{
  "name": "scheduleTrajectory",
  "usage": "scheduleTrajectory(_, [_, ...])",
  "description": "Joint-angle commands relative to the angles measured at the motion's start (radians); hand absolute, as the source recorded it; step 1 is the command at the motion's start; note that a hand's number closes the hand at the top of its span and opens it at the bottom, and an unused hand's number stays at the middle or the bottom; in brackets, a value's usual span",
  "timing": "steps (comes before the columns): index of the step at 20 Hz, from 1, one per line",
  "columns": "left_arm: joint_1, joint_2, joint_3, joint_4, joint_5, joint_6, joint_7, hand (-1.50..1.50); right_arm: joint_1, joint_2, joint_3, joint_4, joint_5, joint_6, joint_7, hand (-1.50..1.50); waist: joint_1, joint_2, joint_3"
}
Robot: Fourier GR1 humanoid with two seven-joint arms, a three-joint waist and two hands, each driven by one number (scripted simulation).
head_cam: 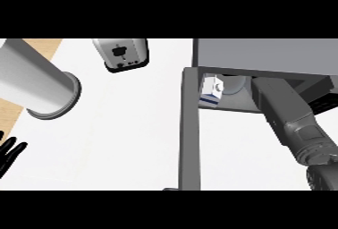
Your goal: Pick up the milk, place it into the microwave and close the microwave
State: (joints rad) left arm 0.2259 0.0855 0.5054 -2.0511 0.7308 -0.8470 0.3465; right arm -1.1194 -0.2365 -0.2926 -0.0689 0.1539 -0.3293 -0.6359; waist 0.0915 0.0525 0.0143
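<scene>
Head view: boxy white milk carton inside grey microwave; left hand open; right hand hidden.

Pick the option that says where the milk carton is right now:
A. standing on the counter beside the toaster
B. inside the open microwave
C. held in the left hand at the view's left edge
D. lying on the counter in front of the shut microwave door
B: the milk carton sits inside the microwave, whose door is swung open, with the right forearm reaching in beside it; the left hand holds nothing.
</scene>
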Motion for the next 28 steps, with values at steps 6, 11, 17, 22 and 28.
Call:
scheduleTrajectory(6, [0.054, -0.039, -0.143, 0.025, -0.054, -0.145, 0.021, -1.50, 0.104, 0.025, -0.070, -0.048, -0.089, 0.326, -0.117, -1.50, -0.061, -0.039, -0.013])
scheduleTrajectory(11, [0.024, -0.079, -0.174, 0.050, -0.168, -0.195, -0.014, -1.50, 0.170, 0.107, -0.075, -0.074, -0.116, 0.417, -0.152, -1.50, -0.080, -0.050, -0.014])
scheduleTrajectory(17, [-0.019, -0.085, -0.214, 0.134, -0.371, -0.169, -0.161, -1.50, 0.326, 0.166, -0.040, -0.145, -0.123, 0.494, -0.189, -1.50, -0.113, -0.064, -0.016])
scheduleTrajectory(22, [-0.030, -0.085, -0.277, 0.167, -0.471, -0.128, -0.220, 1.50, 0.474, 0.208, 0.020, -0.211, -0.085, 0.419, -0.202, -1.50, -0.139, -0.074, -0.018])
scheduleTrajectory(28, [-0.106, -0.085, -0.388, 0.197, -0.607, 0.010, -0.265, 1.50, 0.685, 0.175, 0.059, -0.316, -0.074, 0.462, -0.251, -1.50, -0.166, -0.076, -0.019])
